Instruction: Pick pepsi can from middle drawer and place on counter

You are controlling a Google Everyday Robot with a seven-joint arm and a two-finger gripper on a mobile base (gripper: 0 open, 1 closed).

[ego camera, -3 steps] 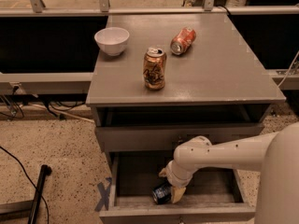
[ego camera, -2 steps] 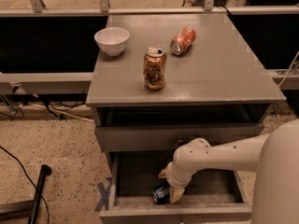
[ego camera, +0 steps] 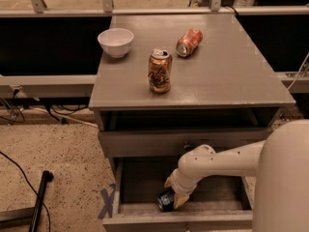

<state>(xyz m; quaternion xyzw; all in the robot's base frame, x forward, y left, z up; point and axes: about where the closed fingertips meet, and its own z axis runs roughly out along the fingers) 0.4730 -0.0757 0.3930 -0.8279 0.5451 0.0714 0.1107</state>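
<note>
The pepsi can (ego camera: 165, 200), dark blue, lies on its side near the front of the open middle drawer (ego camera: 140, 183). My gripper (ego camera: 175, 194) reaches down into that drawer on the white arm from the right and sits right at the can, over its right end. The arm's wrist hides part of the can. The counter (ego camera: 231, 76) is the grey top of the cabinet, above the drawer.
On the counter stand a gold-brown can (ego camera: 159, 70), an orange-red can (ego camera: 189, 41) on its side and a white bowl (ego camera: 116, 41). A shut drawer front (ego camera: 145, 141) sits above the open one. A black pole (ego camera: 39, 197) and blue tape (ego camera: 107, 203) lie on the floor at the left.
</note>
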